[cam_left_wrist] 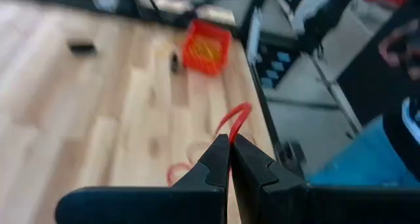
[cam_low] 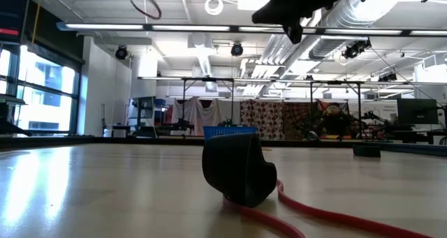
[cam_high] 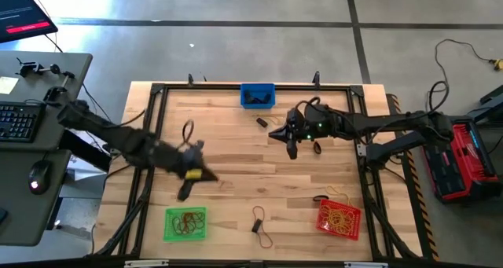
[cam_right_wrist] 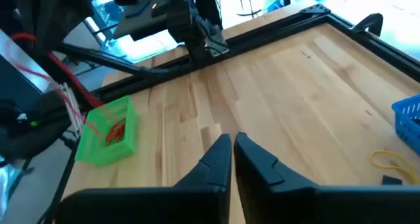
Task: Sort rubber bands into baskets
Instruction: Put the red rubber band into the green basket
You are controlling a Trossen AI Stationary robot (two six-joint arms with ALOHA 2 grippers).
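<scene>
My left gripper (cam_left_wrist: pixel 230 145) pinches a red rubber band (cam_left_wrist: pixel 233 121), next needing carriage to its basket; my right gripper (cam_right_wrist: pixel 233 148) hangs pressed together, empty.

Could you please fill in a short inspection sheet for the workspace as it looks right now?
Surface: wooden table, dark frame around it.
Job's things: blue basket at far edge; green basket and red basket near front, both holding bands; loose rubber band between them.
Clutter: small dark piece near blue basket.
Grippers: left gripper shut on a red rubber band; right gripper shut, empty.
Cables: yellow cable on floor.
Surroundings: keyboard, mouse on side desk.
</scene>
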